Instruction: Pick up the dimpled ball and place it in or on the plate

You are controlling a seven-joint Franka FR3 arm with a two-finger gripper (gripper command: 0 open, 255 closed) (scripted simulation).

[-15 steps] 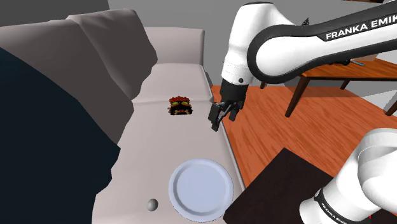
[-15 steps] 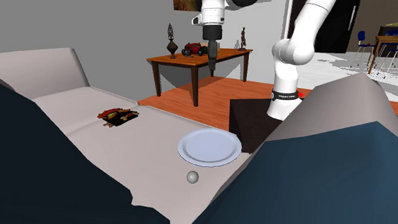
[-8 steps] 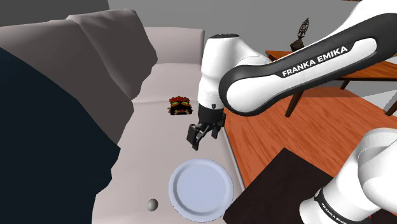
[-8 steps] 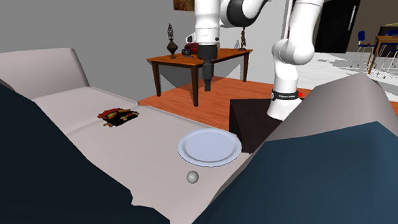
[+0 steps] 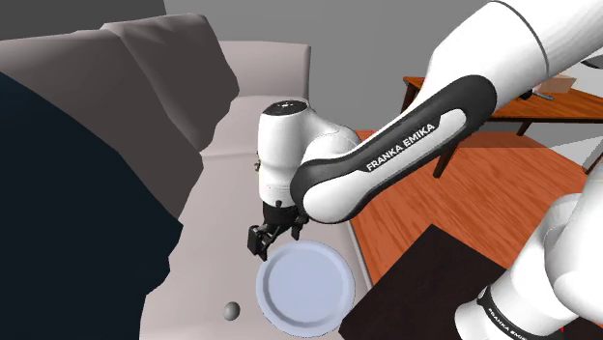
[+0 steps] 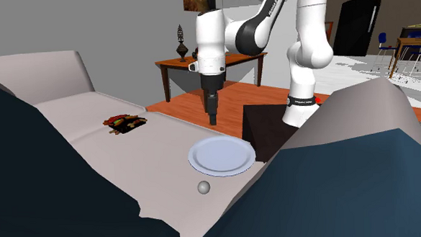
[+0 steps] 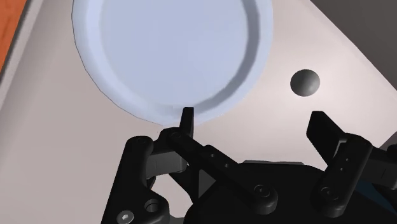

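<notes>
- We see the gripper (image 5: 261,241) hanging over the sofa seat (image 5: 227,198), close by the plate's rim. Its two fingers stand apart with nothing between them.
- The ball (image 7: 305,81) lies on the seat just beside the plate (image 7: 172,44) without touching it. It is farther back from the seat's front edge than the plate is, and the gripper is not yet over it.
- The plate sits close to the seat's front edge and holds nothing; its whole face is bare.
- Our first worry is the ball itself. It is small and round, so a finger coming down off centre would likely nudge it and send it rolling across the seat, perhaps towards the back cushions.
- Our second worry is the plate. Its rim lies right beside the way to the ball, so a low pass could clip it and push it towards the front edge and the floor.
- Our third worry is the release. Let go from too high, the ball could bounce or roll off so shallow a plate.
- A small red and dark thing (image 6: 126,122) rests farther along the seat, well apart from all this.
</notes>
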